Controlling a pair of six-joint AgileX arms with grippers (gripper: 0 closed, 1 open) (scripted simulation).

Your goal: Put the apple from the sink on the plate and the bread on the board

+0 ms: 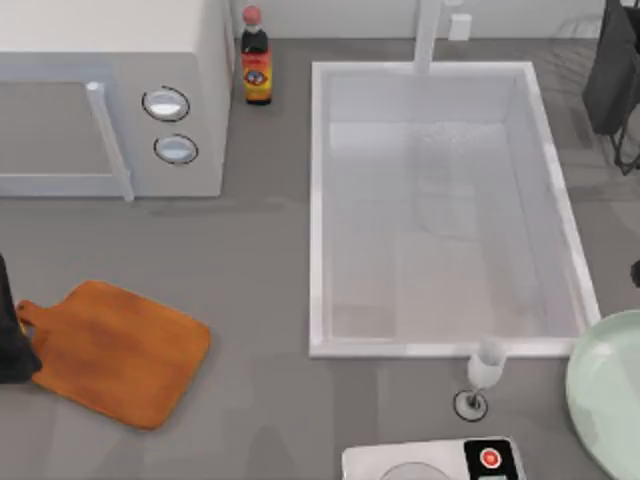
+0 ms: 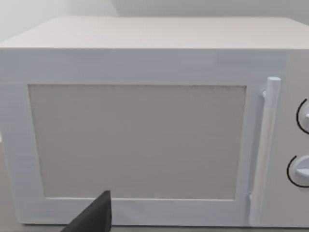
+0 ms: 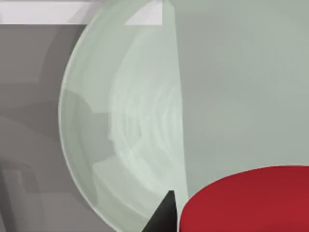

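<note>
So the smooth bright red apple [image 3: 246,200] sits right over the big round pale green-white plate [image 3: 125,125] in the right wrist view, next to a dark finger [image 3: 164,215], though I can't tell if it's gripped. The white rectangular sink [image 1: 318,200] looks bare, and the flat orange-brown wooden board [image 1: 115,350] lies on the grey counter [image 1: 260,260] at the left, with the left arm [image 1: 10,345] parked at its handle, fingers hard to read.

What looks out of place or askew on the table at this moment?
The board lies askew on the left, turned at an angle to the table edge, and it is bare. The glass stands upright in front of the sink. Nothing looks spilled or broken. The apple is above the plate.
</note>
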